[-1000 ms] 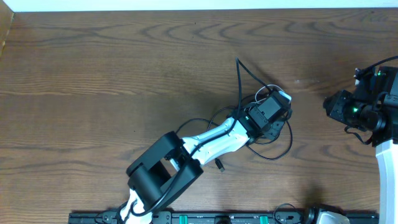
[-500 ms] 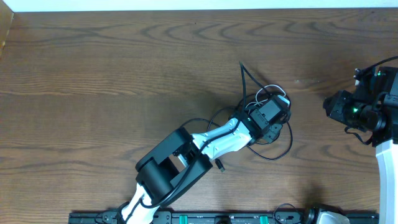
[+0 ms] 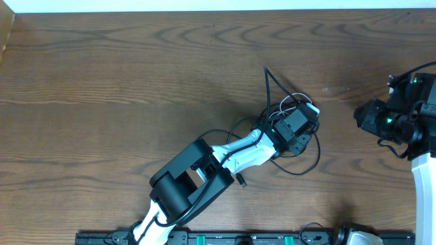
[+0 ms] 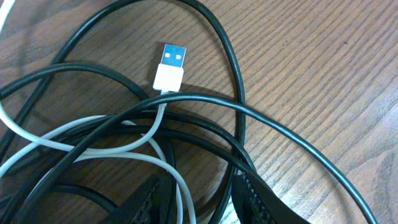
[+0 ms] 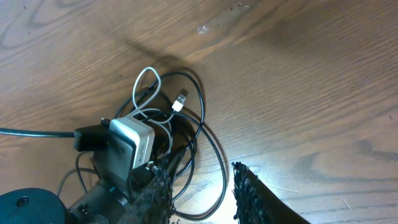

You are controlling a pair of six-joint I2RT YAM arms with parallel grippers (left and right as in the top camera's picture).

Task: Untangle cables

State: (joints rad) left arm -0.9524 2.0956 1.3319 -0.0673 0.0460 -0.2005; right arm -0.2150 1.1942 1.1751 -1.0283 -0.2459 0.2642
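Left gripper (image 4: pixel 198 202) sits down on the cables (image 4: pixel 186 98), right of the table (image 3: pixel 102 82) centre. Jaws part-way apart, astride several black cords (image 4: pixel 239 87) and the white cord (image 4: pixel 93 151); no firm pinch visible. White cord's plug (image 4: pixel 169 70) lies flat on the wood just ahead of the fingers, blue tongue showing.

Since a second ago, the left arm (image 3: pixel 238 151) has swung its elbow rightward. The loose black strand pointing at the far edge has shifted slightly right.

Right gripper (image 5: pixel 202 186) is near the right edge, well apart from the tangle, jaws apart, empty, unmoved.
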